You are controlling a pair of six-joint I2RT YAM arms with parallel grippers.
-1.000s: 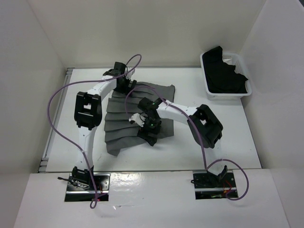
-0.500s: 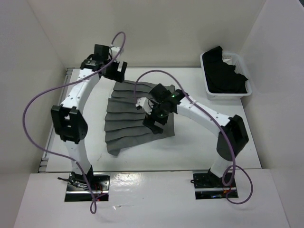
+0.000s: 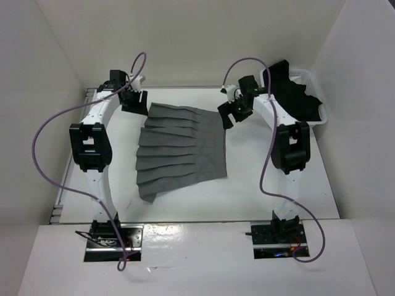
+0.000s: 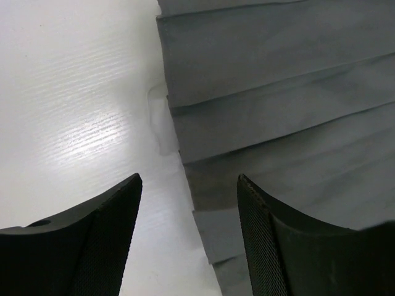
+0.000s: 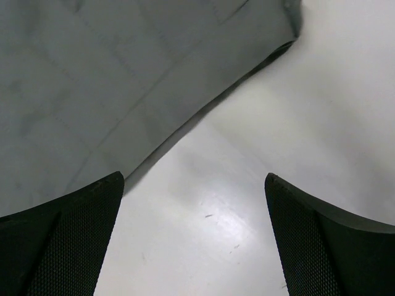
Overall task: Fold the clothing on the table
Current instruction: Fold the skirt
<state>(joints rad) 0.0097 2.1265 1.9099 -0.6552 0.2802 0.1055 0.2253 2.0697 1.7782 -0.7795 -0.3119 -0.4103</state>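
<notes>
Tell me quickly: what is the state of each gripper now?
Left gripper: open, holding nothing.
Right gripper: open, holding nothing.

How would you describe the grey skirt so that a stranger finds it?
Start at the white table. In its middle a grey skirt lies spread flat. Its fan of pleats sets it apart from the black garment, which is crumpled in a white bin at the far right corner.

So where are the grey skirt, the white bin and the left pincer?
grey skirt [image 3: 182, 151], top view, middle of its pleats.
white bin [image 3: 293, 125], top view, its near rim.
left pincer [image 4: 189, 182], left wrist view, midway between its fingertips.
</notes>
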